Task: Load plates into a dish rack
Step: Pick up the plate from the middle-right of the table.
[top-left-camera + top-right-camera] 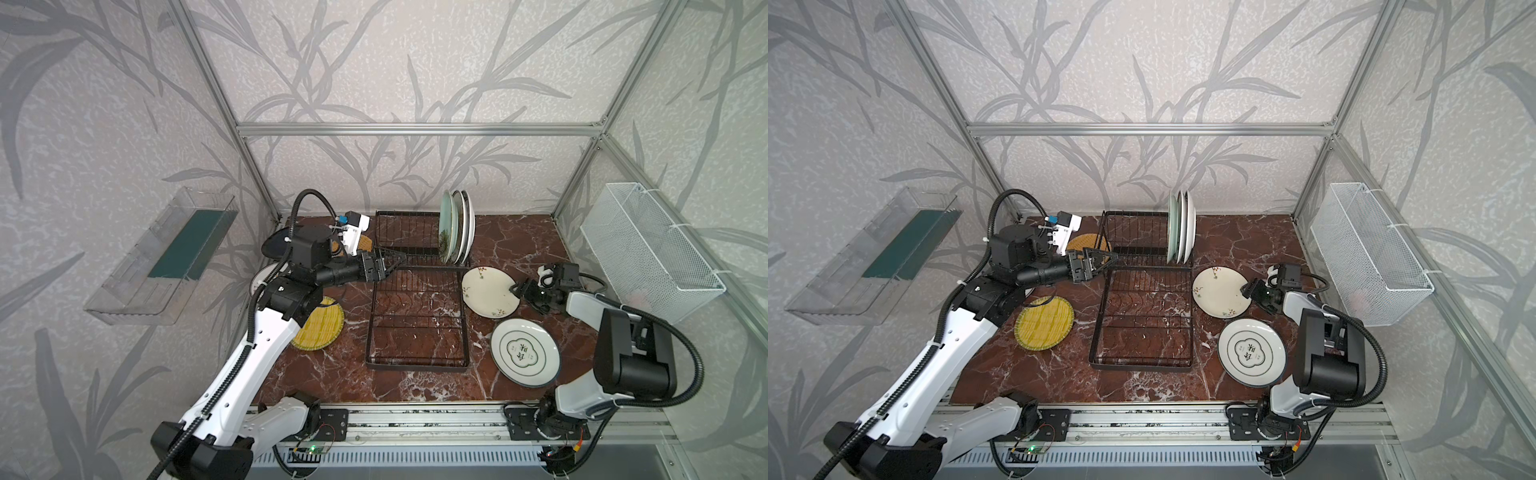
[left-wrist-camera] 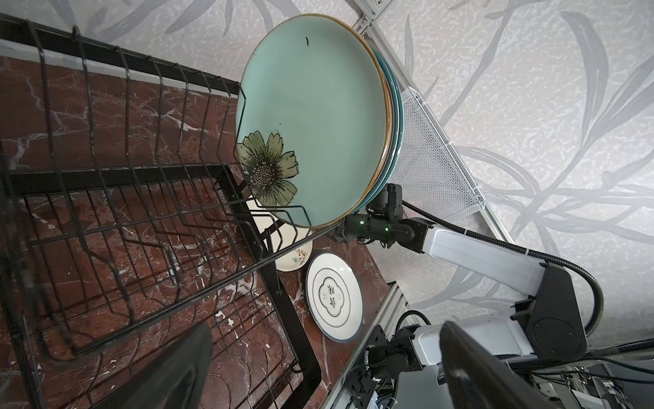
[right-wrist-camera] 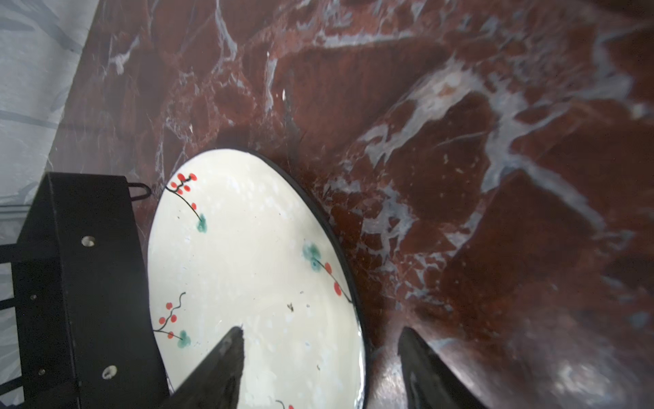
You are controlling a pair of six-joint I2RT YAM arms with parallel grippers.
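Plates [image 1: 457,224] — three of them — stand upright at the right end of the dish rack's [image 1: 417,324] raised far section, with a pale teal plate [image 2: 315,117] leftmost. A cream plate [image 1: 490,291] and a green-marked plate [image 1: 524,352] lie flat on the table [image 1: 332,374] right of the rack; a yellow plate [image 1: 320,330] lies to its left. The right gripper [image 3: 320,333] straddles the cream plate's right rim, jaws partly apart, not gripping. The left gripper [image 1: 394,262] hovers at the rack's left edge — jaws wide, empty.
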